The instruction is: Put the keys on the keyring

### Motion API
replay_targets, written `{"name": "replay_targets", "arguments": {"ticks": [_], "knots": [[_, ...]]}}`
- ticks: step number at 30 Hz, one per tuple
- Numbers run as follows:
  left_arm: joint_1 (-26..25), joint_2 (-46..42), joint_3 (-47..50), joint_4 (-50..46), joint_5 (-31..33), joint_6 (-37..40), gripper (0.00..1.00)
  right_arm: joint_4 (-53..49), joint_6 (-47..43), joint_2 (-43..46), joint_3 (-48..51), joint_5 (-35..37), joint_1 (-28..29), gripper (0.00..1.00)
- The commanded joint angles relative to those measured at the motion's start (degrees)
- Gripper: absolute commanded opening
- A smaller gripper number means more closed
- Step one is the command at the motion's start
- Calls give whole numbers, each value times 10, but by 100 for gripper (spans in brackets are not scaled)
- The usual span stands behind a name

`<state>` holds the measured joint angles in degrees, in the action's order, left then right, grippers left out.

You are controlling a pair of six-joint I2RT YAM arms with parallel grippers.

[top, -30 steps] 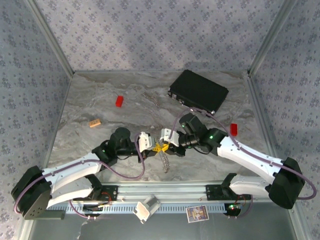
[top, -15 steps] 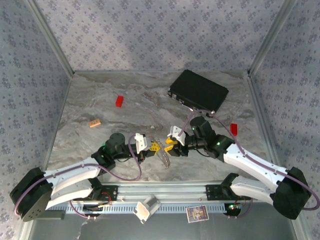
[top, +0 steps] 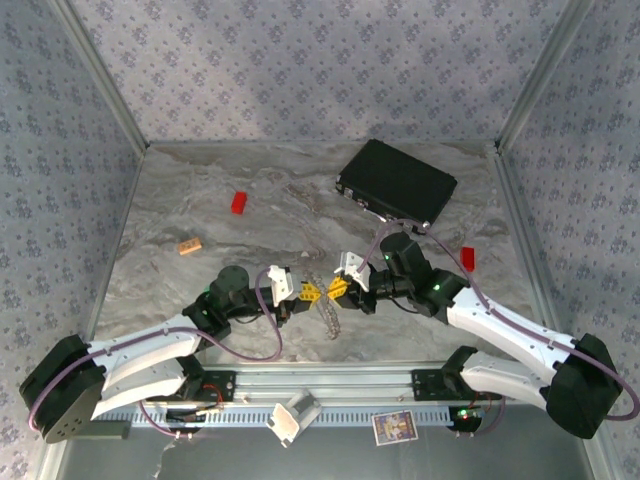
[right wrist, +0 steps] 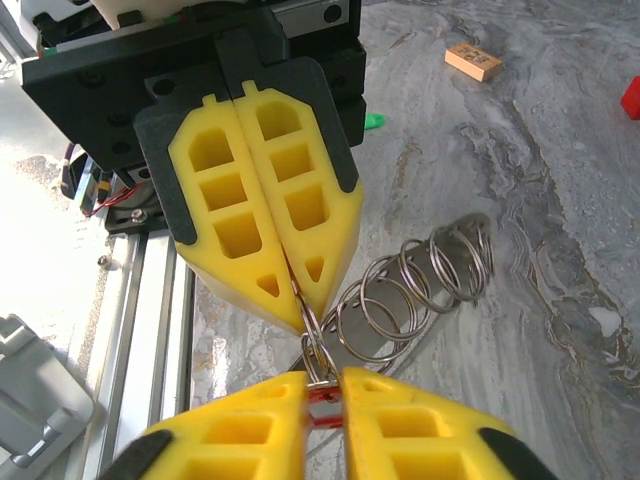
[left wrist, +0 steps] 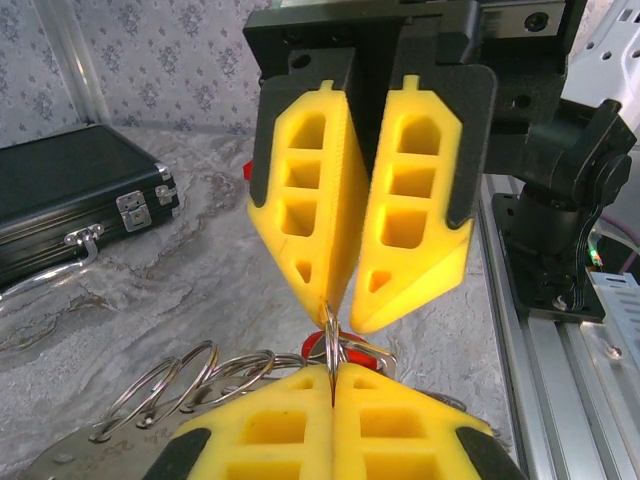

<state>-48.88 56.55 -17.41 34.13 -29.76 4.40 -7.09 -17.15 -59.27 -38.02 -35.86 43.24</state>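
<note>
The keyring is a chain of silvery split rings on a metal strip (right wrist: 420, 285) lying on the marble table (top: 200, 290). My left gripper (left wrist: 333, 368) is shut on the edge of the end ring (left wrist: 332, 335) and holds it upright. Tip to tip with it, my right gripper (right wrist: 325, 378) is closing on that same ring, with the red key (right wrist: 323, 400) beyond its fingertips. From above, the two grippers (top: 305, 293) (top: 338, 290) meet over the strip (top: 328, 318). A small green light shines on the left arm.
A black case (top: 397, 183) sits at the back right. One red block (top: 239, 202) lies at the back left and another (top: 467, 259) beside the right arm. A tan block (top: 190, 245) lies to the left. The metal rail (top: 330, 385) runs along the near edge.
The right gripper pulled away to the right, opened, then came back and is closing on the ring. The left gripper stayed shut and turned slightly.
</note>
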Motion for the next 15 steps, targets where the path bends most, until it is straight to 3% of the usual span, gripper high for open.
{"name": "replay_targets", "arguments": {"ticks": [1, 6, 15], "knots": [[-2, -10, -9, 14, -13, 2, 0, -10, -3, 6, -10, -9, 0, 11], [-2, -12, -11, 11, -14, 4, 0, -20, -9, 1, -12, 13, -1, 0], [-3, -13, -24, -1, -8, 24, 0, -7, -6, -31, 1, 40, -1, 0]]}}
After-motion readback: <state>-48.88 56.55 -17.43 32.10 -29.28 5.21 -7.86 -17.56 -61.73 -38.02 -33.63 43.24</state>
